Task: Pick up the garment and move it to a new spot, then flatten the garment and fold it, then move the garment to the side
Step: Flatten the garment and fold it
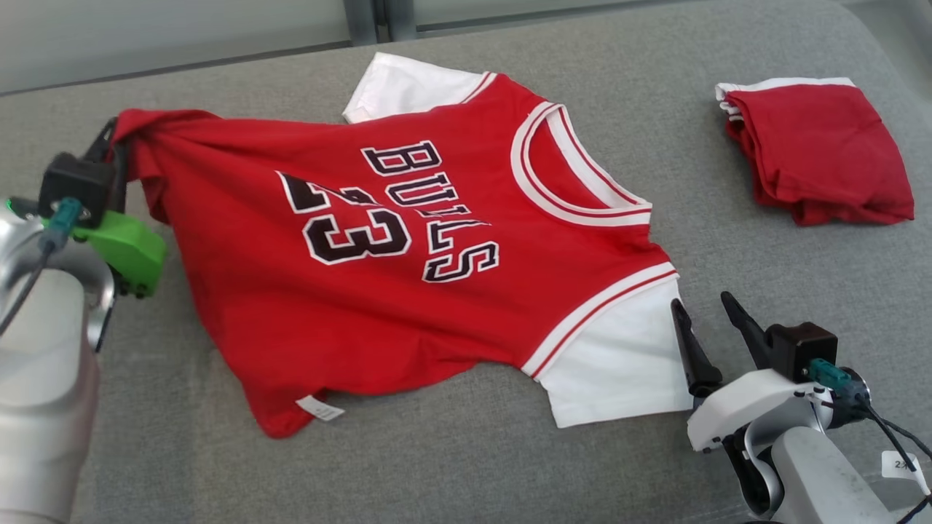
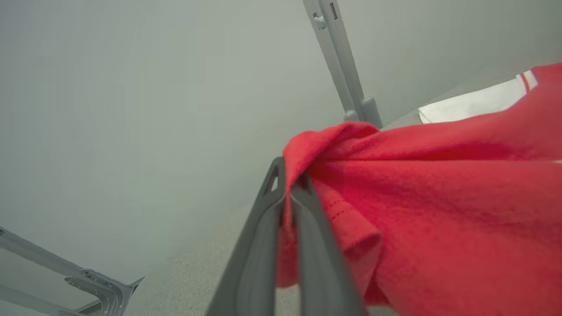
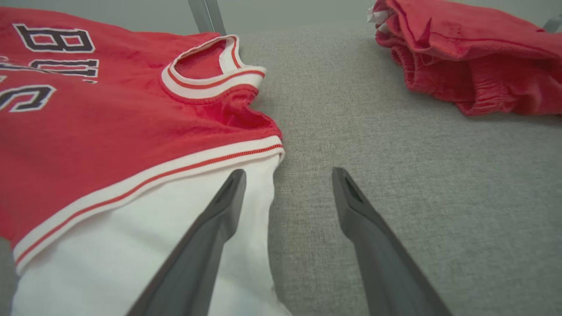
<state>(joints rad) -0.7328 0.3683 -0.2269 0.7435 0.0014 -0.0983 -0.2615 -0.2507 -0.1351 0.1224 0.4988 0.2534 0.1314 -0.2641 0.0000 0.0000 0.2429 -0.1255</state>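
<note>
Looking down from the head camera, I see my left gripper (image 1: pixel 116 142) pressed together on a hem corner of the red cotton jersey (image 1: pixel 408 255), which has white sleeves and black "BULLS 23" lettering. That corner sits near the far left edge of the grey woven fabric surface (image 1: pixel 510 458), and the cloth bunches into folds where the two dark fingers bite it. In the left wrist view the left gripper (image 2: pixel 287 180) has red fabric pinched between its fingers. More of the jersey (image 2: pixel 439 206) drapes away to the right, and a grey metal post (image 2: pixel 338 61) rises behind it.

The rest of the jersey lies spread face up across the middle of the surface, neckline toward the right edge, hem toward the left. One white sleeve (image 1: pixel 619 364) lies toward the near edge. A small white label (image 1: pixel 320 407) shows at the near hem corner.

My right gripper (image 1: pixel 703 309) is spread wide and holds nothing, near the near right corner, just beside that sleeve's outer edge. In the right wrist view the right gripper (image 3: pixel 288 175) has one finger over the white sleeve (image 3: pixel 131 263) and the other over bare grey fabric (image 3: pixel 395 131). I cannot tell whether either touches.

A folded red garment (image 1: pixel 819 153) with white trim rests near the far right corner, well apart from the jersey. The right wrist view shows it (image 3: pixel 474 57) too.
</note>
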